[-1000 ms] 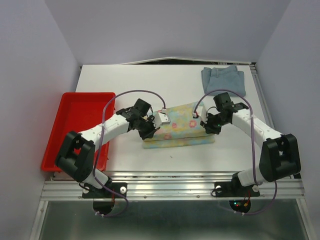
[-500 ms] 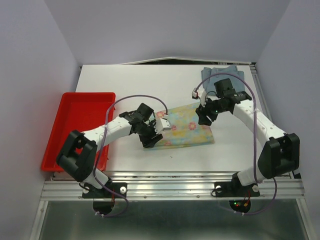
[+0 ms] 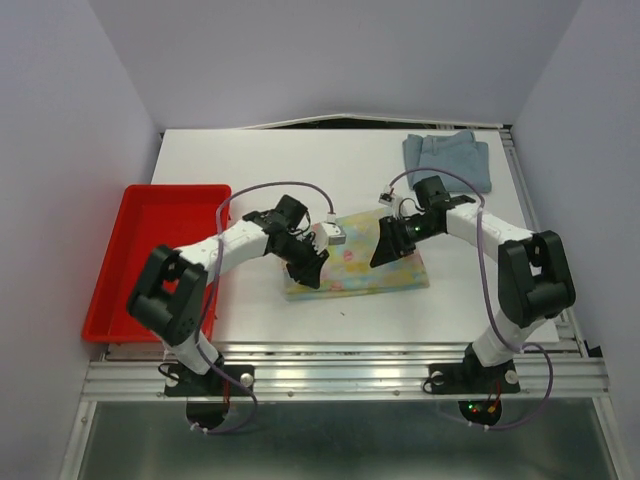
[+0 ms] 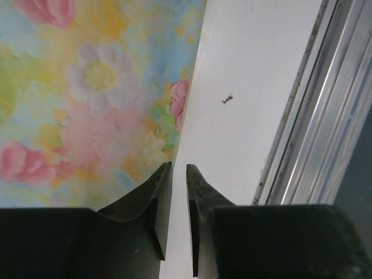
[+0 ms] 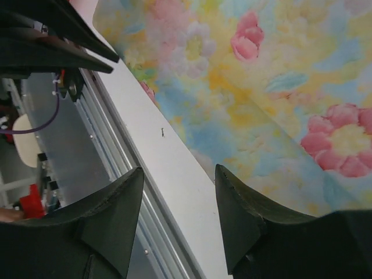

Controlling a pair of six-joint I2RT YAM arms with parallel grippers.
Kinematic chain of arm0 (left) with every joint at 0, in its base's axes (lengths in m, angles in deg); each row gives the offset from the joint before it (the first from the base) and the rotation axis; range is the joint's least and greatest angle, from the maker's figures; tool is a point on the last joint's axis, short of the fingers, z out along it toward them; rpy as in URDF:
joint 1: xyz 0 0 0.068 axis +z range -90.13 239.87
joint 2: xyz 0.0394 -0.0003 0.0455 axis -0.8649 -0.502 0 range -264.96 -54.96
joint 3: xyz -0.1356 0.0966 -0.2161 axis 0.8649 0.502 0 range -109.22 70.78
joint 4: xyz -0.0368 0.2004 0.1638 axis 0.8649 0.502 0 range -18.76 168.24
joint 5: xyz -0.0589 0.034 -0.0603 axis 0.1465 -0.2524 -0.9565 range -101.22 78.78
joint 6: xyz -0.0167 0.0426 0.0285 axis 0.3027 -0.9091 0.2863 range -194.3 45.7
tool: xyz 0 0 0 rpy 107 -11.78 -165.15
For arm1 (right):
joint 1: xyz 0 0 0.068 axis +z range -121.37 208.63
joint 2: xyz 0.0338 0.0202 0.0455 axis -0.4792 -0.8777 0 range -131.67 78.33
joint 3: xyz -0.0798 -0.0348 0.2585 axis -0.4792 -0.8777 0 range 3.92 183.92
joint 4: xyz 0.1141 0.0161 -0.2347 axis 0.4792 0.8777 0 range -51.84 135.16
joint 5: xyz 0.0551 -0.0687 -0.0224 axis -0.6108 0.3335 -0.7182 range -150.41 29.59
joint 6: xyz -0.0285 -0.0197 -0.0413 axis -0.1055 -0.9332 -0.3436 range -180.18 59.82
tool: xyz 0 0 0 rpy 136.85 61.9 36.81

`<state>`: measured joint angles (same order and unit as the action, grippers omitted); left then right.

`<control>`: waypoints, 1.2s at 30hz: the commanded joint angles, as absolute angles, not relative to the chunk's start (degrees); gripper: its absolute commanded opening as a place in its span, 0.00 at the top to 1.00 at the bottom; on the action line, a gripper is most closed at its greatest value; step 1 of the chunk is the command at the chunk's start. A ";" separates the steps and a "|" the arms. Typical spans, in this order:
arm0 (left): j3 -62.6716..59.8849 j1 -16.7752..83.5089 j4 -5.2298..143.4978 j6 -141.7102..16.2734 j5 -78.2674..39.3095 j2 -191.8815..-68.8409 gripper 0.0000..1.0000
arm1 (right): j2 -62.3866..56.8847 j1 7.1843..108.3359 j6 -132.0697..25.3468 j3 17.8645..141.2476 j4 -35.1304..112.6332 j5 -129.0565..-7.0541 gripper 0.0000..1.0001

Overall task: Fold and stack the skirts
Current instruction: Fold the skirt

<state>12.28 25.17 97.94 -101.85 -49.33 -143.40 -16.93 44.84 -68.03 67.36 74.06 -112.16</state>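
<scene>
The floral skirt (image 3: pixel 360 265) lies folded into a flat rectangle at the table's middle; it also shows in the left wrist view (image 4: pixel 87 87) and the right wrist view (image 5: pixel 261 87). The denim skirt (image 3: pixel 447 160) lies folded at the far right. My left gripper (image 3: pixel 312 266) hangs over the floral skirt's near left edge, its jaws almost together with nothing between them (image 4: pixel 179 165). My right gripper (image 3: pixel 384 251) is over the floral skirt's right half, open and empty (image 5: pixel 179 168).
A red tray (image 3: pixel 150 250) stands at the left edge of the white table (image 3: pixel 300 170). The metal rail (image 3: pixel 350 360) runs along the table's near edge, close below the floral skirt.
The floral skirt went from a thicker raised fold to lying flat. My right gripper swung up toward the denim skirt, then came back down over the floral skirt. My left gripper shifted slightly.
</scene>
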 commanded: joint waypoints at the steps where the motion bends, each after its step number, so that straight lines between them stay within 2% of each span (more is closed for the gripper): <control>1: 9.35 28.57 105.24 -102.58 -61.13 -151.62 0.77 | -19.48 45.16 -61.94 65.27 69.27 -116.58 0.43; 4: 8.81 29.98 107.36 -102.25 -60.62 -157.16 0.80 | -24.31 45.16 -62.46 64.22 69.36 -111.85 0.43; 10: 8.55 32.88 106.22 -101.10 -57.36 -159.02 0.76 | -32.85 44.11 -64.03 67.02 71.46 -101.29 0.45; 12: 8.55 32.62 106.57 -101.80 -57.36 -157.62 0.72 | -32.94 44.10 -64.74 68.69 72.78 -100.76 0.45; 15: 7.76 32.01 108.42 -103.74 -58.51 -152.97 0.60 | -29.96 44.10 -66.41 73.17 75.76 -101.37 0.45; 16: 7.67 32.09 107.63 -102.18 -57.55 -149.30 0.53 | -27.78 44.10 -66.50 75.88 77.17 -102.07 0.44; 19: 9.59 34.11 101.75 -97.26 -54.55 -141.56 0.44 | -23.72 44.10 -65.19 78.27 76.92 -102.86 0.42; 23: 12.67 38.06 94.01 -83.72 -49.99 -136.18 0.41 | -19.41 44.10 -66.32 78.45 73.14 -97.79 0.41; 24: 14.25 38.68 92.78 -82.05 -48.76 -134.25 0.37 | -19.32 44.71 -67.29 78.80 73.40 -94.11 0.42; 25: 15.31 38.86 91.47 -80.55 -47.27 -133.45 0.26 | -19.58 44.72 -67.73 78.98 74.10 -92.42 0.42; 26: 16.27 39.12 88.93 -76.10 -42.73 -132.57 0.10 | -19.84 45.41 -67.73 79.15 74.10 -90.84 0.42; 27: 17.24 39.65 88.03 -74.66 -41.20 -131.69 0.02 | -20.45 46.03 -67.56 79.16 74.10 -87.69 0.43; 30: 19.88 40.44 86.62 -69.57 -38.56 -131.60 0.01 | -20.99 46.56 -67.56 77.84 71.83 -83.81 0.44; 33: 20.85 40.70 86.62 -63.94 -30.83 -132.30 0.03 | -21.51 47.09 -68.52 74.94 68.92 -78.70 0.45; 36: 21.82 40.88 86.44 -60.41 -27.04 -134.31 0.14 | -22.74 47.09 -69.31 72.92 67.69 -75.01 0.46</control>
